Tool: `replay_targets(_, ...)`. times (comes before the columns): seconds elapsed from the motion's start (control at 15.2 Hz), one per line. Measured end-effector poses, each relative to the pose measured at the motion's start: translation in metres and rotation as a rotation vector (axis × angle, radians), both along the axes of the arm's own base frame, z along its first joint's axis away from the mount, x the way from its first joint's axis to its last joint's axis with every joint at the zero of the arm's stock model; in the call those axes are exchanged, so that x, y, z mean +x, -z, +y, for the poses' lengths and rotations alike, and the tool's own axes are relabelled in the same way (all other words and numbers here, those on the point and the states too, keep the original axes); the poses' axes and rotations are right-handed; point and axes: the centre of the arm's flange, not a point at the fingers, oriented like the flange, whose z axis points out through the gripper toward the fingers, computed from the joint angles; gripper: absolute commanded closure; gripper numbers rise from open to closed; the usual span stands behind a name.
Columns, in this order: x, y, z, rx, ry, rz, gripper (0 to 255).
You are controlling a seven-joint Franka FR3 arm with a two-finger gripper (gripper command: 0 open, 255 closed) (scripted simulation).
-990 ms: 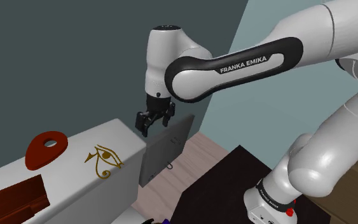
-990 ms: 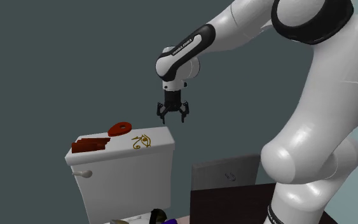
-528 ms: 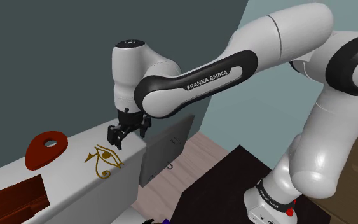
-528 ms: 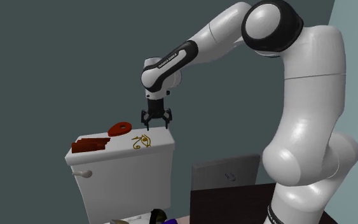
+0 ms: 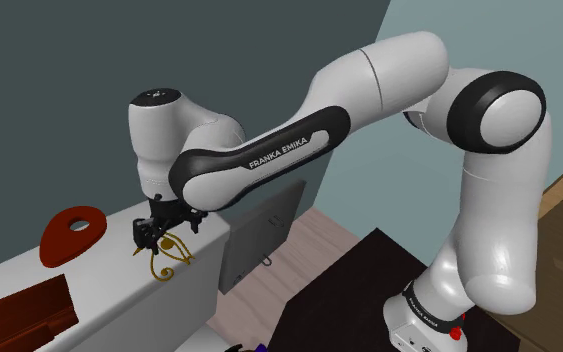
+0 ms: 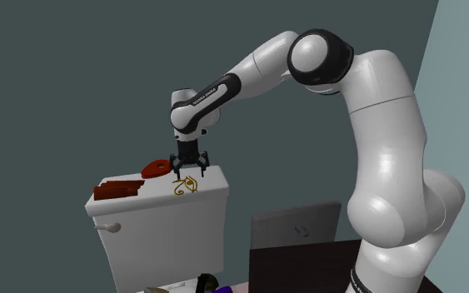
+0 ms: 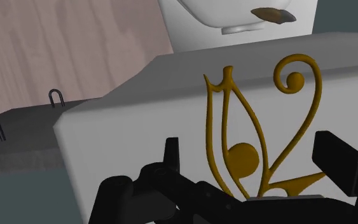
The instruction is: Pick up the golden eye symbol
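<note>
The golden eye symbol (image 5: 169,257) (image 6: 186,185) lies flat on the white toilet tank lid (image 5: 109,275) (image 6: 207,178), near its end. My black gripper (image 5: 159,232) (image 6: 187,170) hangs open just above the symbol, pointing down at it. In the wrist view the symbol (image 7: 242,156) lies between the two spread fingers of the gripper (image 7: 254,175), and neither finger touches it. Part of the symbol is hidden behind the hand in the shoulder view.
A red ring-shaped disc (image 5: 72,233) (image 6: 157,168) lies on the lid close behind the symbol. A dark red-brown box (image 5: 19,310) (image 6: 117,190) sits at the lid's far end. A grey panel with a handle (image 5: 259,235) (image 6: 295,226) stands beside the tank.
The arm has swung toward the shoulder view's left and come down, carrying the open gripper from beyond the tank's edge to just over the golden symbol.
</note>
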Motion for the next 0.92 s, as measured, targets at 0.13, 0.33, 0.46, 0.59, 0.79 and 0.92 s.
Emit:
replay_targets(0.13, 0.000, 0.011, 0.001, 0.000, 0.000, 0.000, 0)
replay_targets(0.33, 0.000, 0.026, 0.001, 0.000, 0.000, 0.000, 0)
replay_targets(0.46, 0.000, 0.029, 0.001, 0.000, 0.000, 0.000, 255)
replay_targets(0.59, 0.001, 0.030, 0.001, 0.000, 0.000, -0.001, 255)
replay_targets(0.79, 0.001, 0.030, 0.001, 0.000, 0.001, -0.001, 255)
replay_targets(0.92, 0.001, 0.030, 0.001, 0.000, 0.001, -0.001, 255)
